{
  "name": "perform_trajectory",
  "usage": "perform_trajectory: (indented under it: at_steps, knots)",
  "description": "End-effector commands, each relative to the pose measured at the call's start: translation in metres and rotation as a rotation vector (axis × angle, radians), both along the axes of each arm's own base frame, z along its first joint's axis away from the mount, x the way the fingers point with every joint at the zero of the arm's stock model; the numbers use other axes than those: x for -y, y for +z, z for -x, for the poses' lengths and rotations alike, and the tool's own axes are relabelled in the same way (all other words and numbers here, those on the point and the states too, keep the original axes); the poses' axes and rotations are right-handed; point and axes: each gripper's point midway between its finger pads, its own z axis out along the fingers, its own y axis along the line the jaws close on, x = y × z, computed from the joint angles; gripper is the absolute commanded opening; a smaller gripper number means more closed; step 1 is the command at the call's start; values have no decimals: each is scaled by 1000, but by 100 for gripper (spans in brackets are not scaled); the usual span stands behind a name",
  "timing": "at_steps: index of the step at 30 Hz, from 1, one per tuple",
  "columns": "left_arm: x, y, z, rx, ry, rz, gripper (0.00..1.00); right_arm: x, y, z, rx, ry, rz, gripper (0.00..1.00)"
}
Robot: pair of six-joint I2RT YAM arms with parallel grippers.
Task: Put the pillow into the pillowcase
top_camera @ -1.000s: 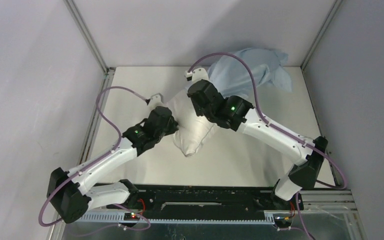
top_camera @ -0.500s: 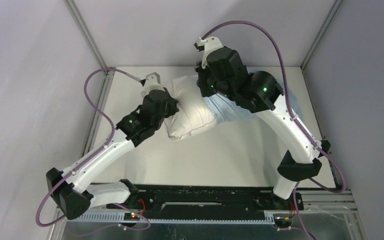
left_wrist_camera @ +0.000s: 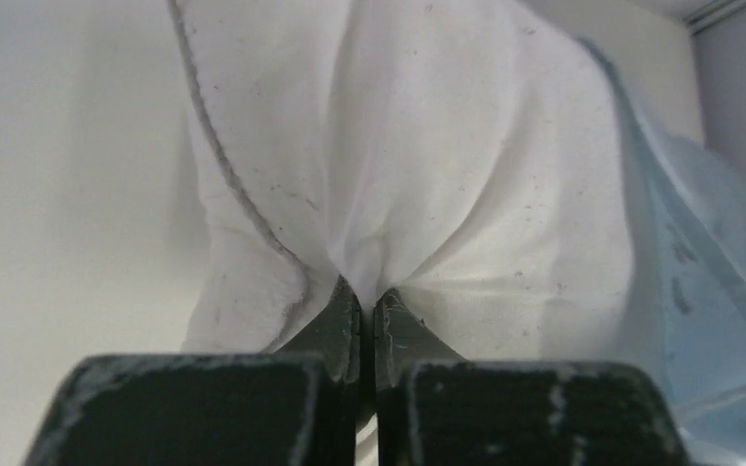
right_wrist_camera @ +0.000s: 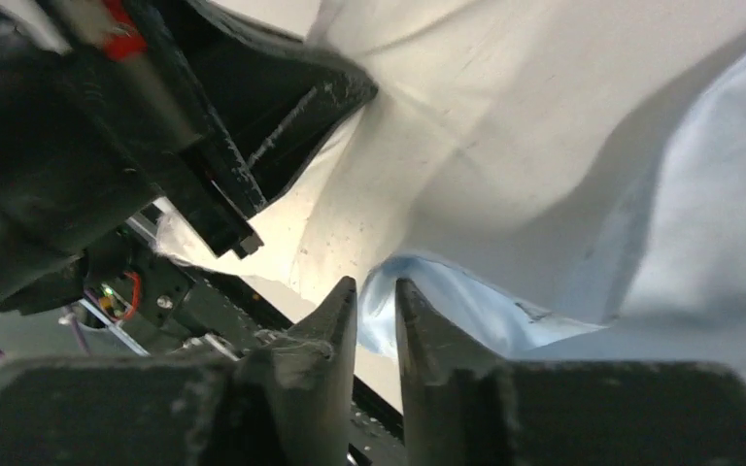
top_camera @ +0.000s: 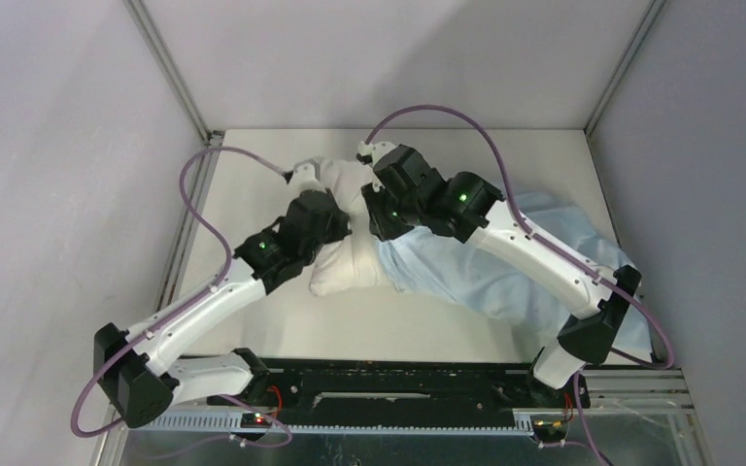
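- Two risks: the left gripper [left_wrist_camera: 367, 291], clamped on a pinch of the pillow [left_wrist_camera: 427, 146], could slip, and the pillowcase [right_wrist_camera: 466, 320] could slide off.
- Right gripper [right_wrist_camera: 376, 296] fingers stand narrowly apart at the blue hem; whether they grip it, I cannot tell.
- Pillow is held up above mid-table [top_camera: 253, 175], right end under the case; wrists crowd together, with bare table nearer the bases.

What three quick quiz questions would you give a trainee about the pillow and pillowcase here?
1. True or false: the left gripper is shut on the pillow.
2. In the top view, the pillowcase lies mostly: A) left of the pillow, B) right of it, C) on top of it.
3. Is the pillow fully inside the pillowcase?
Key: 1 true; 2 B; 3 no, its left part is bare.
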Motion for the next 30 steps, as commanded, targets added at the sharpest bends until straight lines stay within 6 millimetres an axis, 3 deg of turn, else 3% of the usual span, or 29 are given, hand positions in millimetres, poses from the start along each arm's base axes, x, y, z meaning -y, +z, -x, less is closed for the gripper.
perform_trajectory:
  at_steps: [1, 4, 8, 16, 22, 25, 27, 28, 30]
  knots:
    - [6, -60, 24, -93, -14, 108, 0, -2, 49, 9, 103, 10, -151, 35]
    - [-2, -97, 38, -153, 1, 106, 0, 8, 42, 1, 127, -36, -93, 56]
    - [-11, -117, 47, -179, 16, 105, 0, 19, 21, -18, 143, -118, 36, 69]
    - [-20, -124, 54, -182, 38, 137, 0, 15, -56, -25, 76, -176, 225, 84]
    - [-25, -114, 57, -166, 41, 146, 0, 7, -143, -30, -28, -184, 353, 87]
    - [-28, -101, 58, -145, 39, 164, 2, 20, -179, -45, -75, -230, 416, 74]
    - [-30, -82, 58, -114, 30, 185, 7, 24, -186, -52, -91, -238, 416, 51]
    - [-33, -69, 58, -89, 27, 192, 10, 23, -182, -55, -90, -233, 405, 28]
    - [-40, -40, 58, -39, 26, 202, 24, 21, -164, -59, -77, -224, 369, 0]
